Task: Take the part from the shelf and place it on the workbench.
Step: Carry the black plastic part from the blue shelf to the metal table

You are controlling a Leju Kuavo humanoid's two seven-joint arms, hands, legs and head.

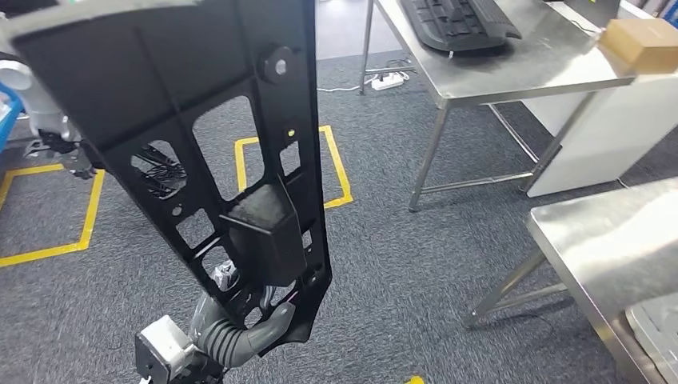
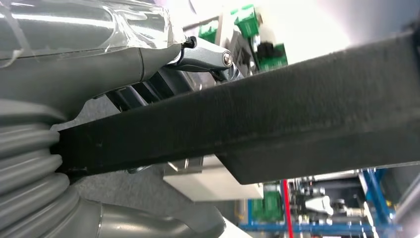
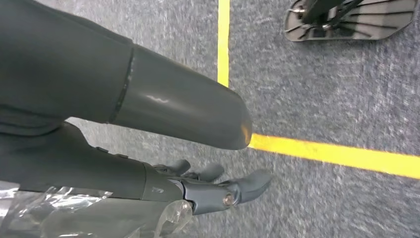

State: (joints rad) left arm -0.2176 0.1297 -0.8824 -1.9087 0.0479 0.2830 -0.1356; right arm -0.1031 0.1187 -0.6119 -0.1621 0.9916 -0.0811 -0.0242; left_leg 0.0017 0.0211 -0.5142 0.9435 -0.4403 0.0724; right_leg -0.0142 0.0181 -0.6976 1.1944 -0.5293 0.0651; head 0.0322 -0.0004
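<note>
My left hand (image 1: 240,336) grips the long black part (image 1: 232,152) upright over the grey carpet (image 1: 400,264); my right hand (image 3: 218,191) hangs empty, fingers loosely spread; steel benches (image 1: 592,232) stand ahead.

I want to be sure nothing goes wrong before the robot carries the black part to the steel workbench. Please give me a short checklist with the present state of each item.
1. Part is held: ok. The left hand grips the lower end of the black part.
2. Grip is firm: cannot tell. In the left wrist view the fingers wrap over the part's edge, but how tightly is not visible.
3. Right hand is free: ok. It hangs open above the carpet, holding nothing.
4. Landing place on the near workbench: ok, bare steel is visible.
5. Path to that bench: cannot tell, the part blocks much of the head view.
</note>
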